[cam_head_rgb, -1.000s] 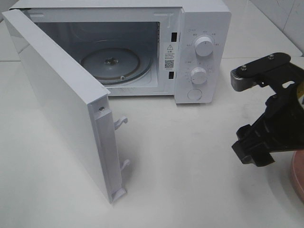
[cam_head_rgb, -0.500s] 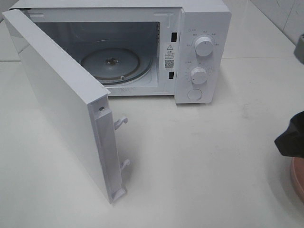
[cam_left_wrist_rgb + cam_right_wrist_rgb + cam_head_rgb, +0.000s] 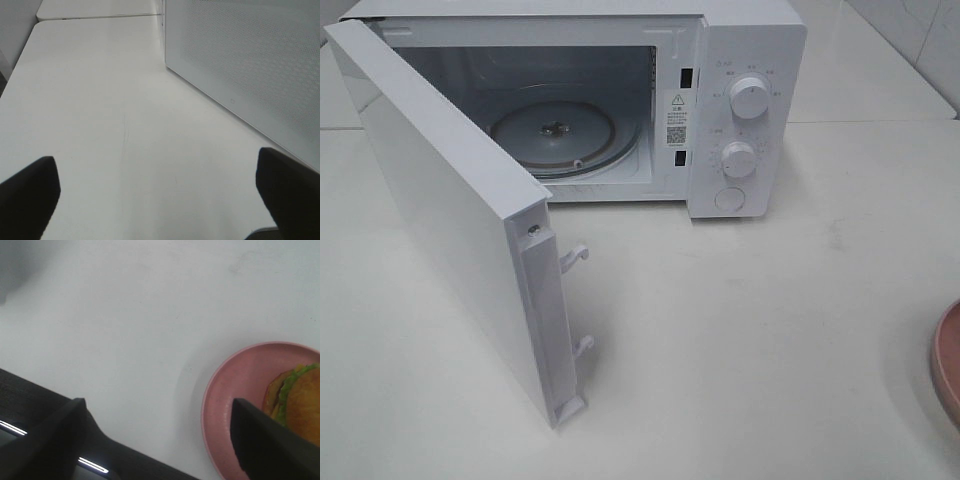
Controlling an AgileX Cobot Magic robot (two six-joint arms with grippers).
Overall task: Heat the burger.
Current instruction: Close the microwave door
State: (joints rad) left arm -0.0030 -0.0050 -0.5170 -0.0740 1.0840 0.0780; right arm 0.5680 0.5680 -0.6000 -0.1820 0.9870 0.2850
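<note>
The white microwave [image 3: 740,60] stands at the back of the table with its door [image 3: 460,220] swung wide open and its glass turntable [image 3: 555,135] bare. The burger [image 3: 300,402], golden bun over green lettuce, lies on a pink plate [image 3: 230,405] in the right wrist view; only the plate's rim [image 3: 948,365] shows at the right edge of the exterior view. My right gripper [image 3: 160,435] is open, its fingers apart above the table beside the plate. My left gripper [image 3: 157,195] is open and empty over bare table beside the microwave's perforated side [image 3: 250,65].
The microwave's two knobs [image 3: 750,97] and door button [image 3: 730,199] face forward. White table [image 3: 740,330] spreads in front of the microwave. A tiled wall [image 3: 930,30] rises at the back right.
My right arm has pulled out of the exterior view to the right; one second ago it stood over the table's right side.
</note>
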